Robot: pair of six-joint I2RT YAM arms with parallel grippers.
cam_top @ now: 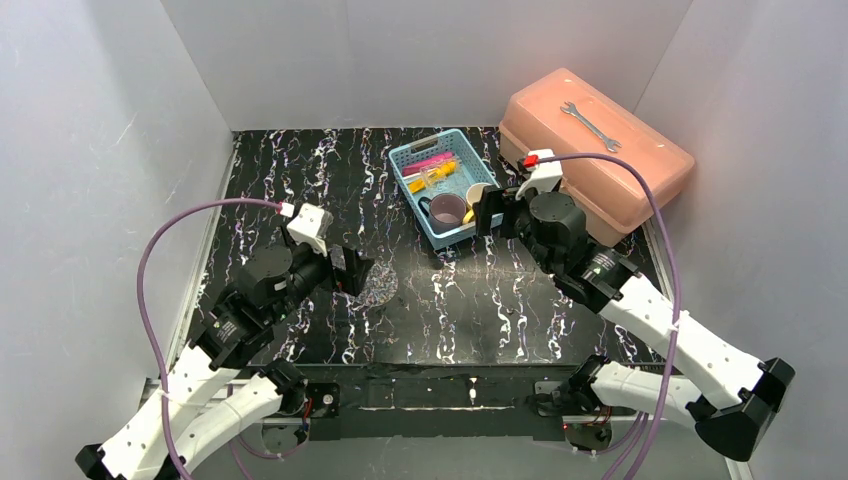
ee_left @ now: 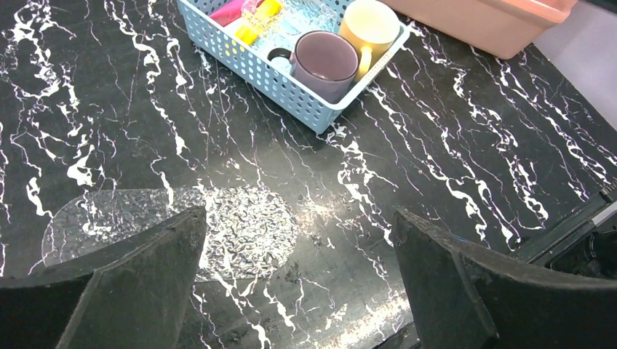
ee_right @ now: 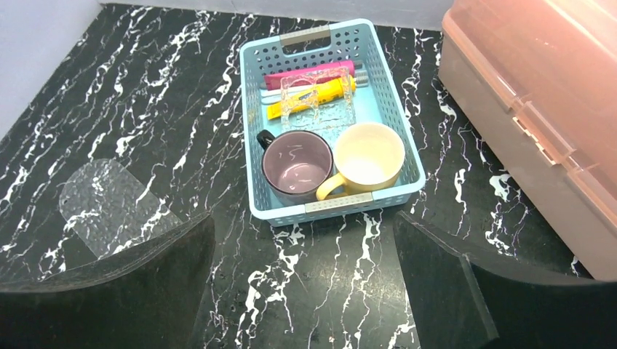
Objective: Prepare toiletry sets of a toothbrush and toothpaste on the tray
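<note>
1. Left gripper (ee_left: 298,212): jaws wide, empty, high over tray (ee_left: 240,225), left-centre of table (ee_left: 451,145).
2. Right gripper (ee_right: 302,218): jaws wide, empty, near basket (ee_right: 335,207).
3. Yellow tube (ee_right: 313,98) and pink tube (ee_right: 305,73) lie in basket's far end, by table's far edge.

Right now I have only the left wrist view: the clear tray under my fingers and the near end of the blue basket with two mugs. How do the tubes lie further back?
Observer: The pink tube lies along the far wall of the basket, and the yellow tube lies just in front of it.
Operator: Is anything on top of them?
Observer: Yes, a second clear textured tray lies over most of the yellow tube.
Operator: Where is the other arm?
Observer: The right gripper hangs open beside the basket's near right corner, holding nothing.
</note>
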